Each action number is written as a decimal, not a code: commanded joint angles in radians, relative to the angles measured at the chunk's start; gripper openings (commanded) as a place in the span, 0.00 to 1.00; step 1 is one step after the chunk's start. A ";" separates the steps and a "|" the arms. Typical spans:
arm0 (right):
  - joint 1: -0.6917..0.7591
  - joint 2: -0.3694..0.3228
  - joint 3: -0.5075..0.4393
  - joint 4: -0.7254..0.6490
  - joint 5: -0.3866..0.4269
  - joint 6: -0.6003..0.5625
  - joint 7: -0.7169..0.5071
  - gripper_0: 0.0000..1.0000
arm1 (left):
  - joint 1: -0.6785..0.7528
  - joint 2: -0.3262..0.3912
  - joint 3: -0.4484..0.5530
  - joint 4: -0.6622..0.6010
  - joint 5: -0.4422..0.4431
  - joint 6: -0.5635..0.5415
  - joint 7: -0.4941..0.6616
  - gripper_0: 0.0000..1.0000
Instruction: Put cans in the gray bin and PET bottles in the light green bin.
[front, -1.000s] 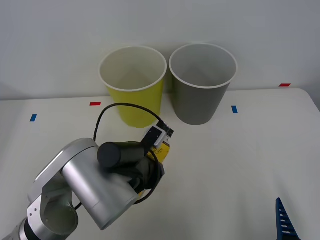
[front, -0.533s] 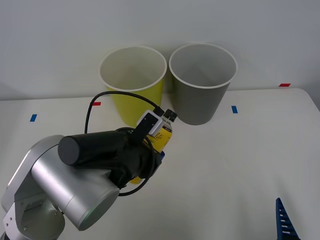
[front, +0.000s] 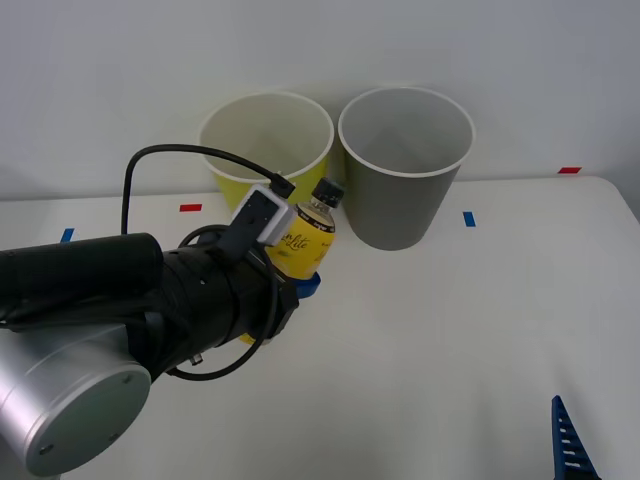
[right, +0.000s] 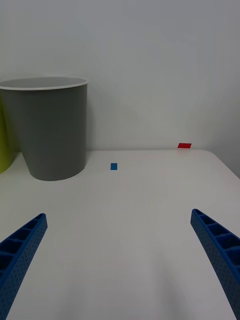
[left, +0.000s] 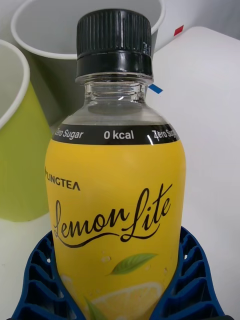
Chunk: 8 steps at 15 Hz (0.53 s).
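My left gripper (front: 305, 280) is shut on the PET bottle (front: 306, 235), a small bottle with a yellow label and a black cap, and holds it above the table just in front of the light green bin (front: 266, 165). From the left wrist, the bottle (left: 117, 200) stands upright between the blue fingers (left: 35, 280), with the light green bin (left: 17, 150) and the gray bin (left: 55, 55) behind it. The gray bin (front: 405, 160) stands right of the green one. My right gripper (right: 117, 260) is open at the table's near right, its fingertip (front: 568, 440) low in the front view. No cans are in view.
Small blue (front: 468, 218) and red (front: 190, 208) tape marks dot the white table (front: 470, 320). The gray bin (right: 50, 127) stands far from my right gripper, with open table between them. A pale wall rises behind the bins.
My left arm has lifted the PET bottle off the table and carried it up and back toward the light green bin. The right arm has stayed still.
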 joint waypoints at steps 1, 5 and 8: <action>0.000 0.000 0.000 0.000 0.000 0.000 0.000 1.00 | 0.013 -0.002 0.089 -0.036 0.088 0.003 -0.016 0.00; 0.000 0.000 0.000 0.000 0.000 0.000 0.000 1.00 | 0.082 -0.011 0.227 -0.098 0.138 0.018 -0.037 0.00; 0.000 0.000 0.000 0.000 0.000 0.000 0.000 1.00 | 0.115 -0.013 0.338 -0.098 0.170 0.038 -0.047 0.00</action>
